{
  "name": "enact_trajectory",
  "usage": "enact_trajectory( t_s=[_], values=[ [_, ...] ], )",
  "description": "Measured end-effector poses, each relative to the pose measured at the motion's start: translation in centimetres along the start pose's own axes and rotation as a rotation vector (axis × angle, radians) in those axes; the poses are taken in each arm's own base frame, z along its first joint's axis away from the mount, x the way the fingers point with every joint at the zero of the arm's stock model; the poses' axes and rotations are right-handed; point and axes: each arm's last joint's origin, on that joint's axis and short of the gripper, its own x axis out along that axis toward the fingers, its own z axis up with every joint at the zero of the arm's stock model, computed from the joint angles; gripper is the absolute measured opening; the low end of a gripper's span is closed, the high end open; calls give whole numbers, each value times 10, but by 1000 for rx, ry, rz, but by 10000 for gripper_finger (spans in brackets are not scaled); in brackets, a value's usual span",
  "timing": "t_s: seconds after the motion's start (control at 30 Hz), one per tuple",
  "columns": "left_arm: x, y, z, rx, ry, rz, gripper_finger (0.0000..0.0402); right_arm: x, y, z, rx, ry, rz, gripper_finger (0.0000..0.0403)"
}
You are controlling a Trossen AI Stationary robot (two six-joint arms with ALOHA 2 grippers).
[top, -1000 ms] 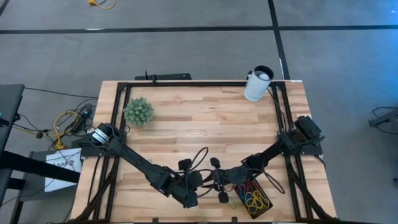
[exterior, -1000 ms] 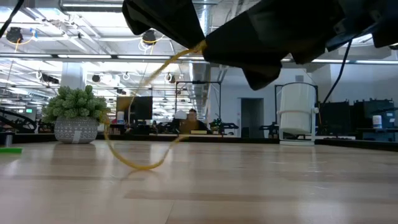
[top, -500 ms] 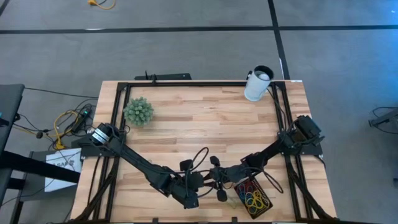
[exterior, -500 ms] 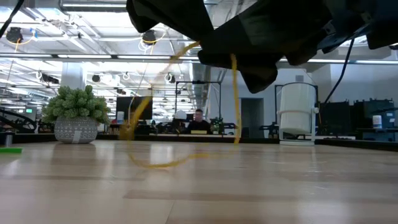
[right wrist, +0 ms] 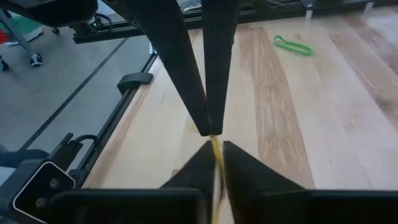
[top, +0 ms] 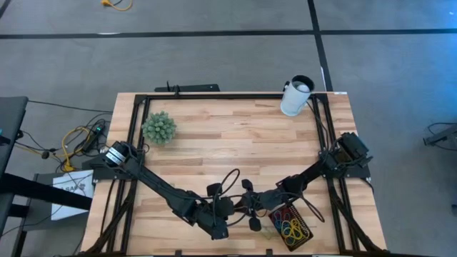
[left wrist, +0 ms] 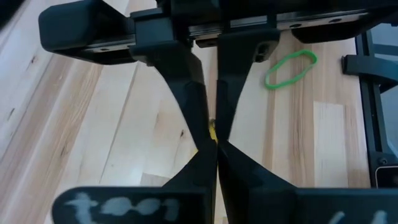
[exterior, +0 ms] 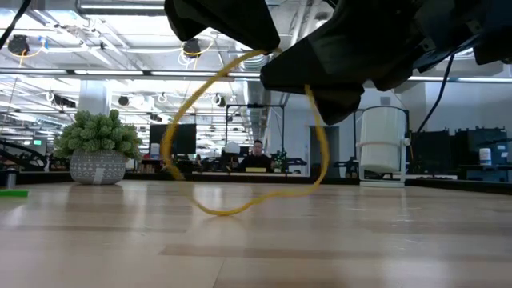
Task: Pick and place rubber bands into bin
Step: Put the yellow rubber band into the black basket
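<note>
Open room: the pale wooden tabletop (top: 228,135) lay bare across its middle and far half; a potted plant (top: 158,128) and a white cup (top: 295,96) stood near the far edge.
Near edge: both arms converged there, just beside the bin (top: 291,227).
Bin: shallow black tray, holding a tangle of coloured bands.
Yellow rubber band (exterior: 240,136): thin, floppy loop, hanging between the two end effectors, its bottom just clear of the wood.
Left end effector (left wrist: 213,138): fingers pressed together on the yellow rubber band.
Right end effector (right wrist: 213,146): likewise pinching it.
Green band (left wrist: 290,67): lying flat, apart.
</note>
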Motion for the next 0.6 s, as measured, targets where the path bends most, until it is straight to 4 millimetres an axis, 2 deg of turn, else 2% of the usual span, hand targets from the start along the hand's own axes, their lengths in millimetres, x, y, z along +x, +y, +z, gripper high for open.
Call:
enact_trajectory(
  t_s=[0.07,0.33,0.6],
  values=[
    [0,0,0,0,0,0,0,0,0,0,0,0,0,6],
    [-4,1,0,4,4,3,0,0,1,0,9,0,3,2],
    [-43,8,9,-37,-33,15,0,-13,10,11,25,9,23,1]
  ],
)
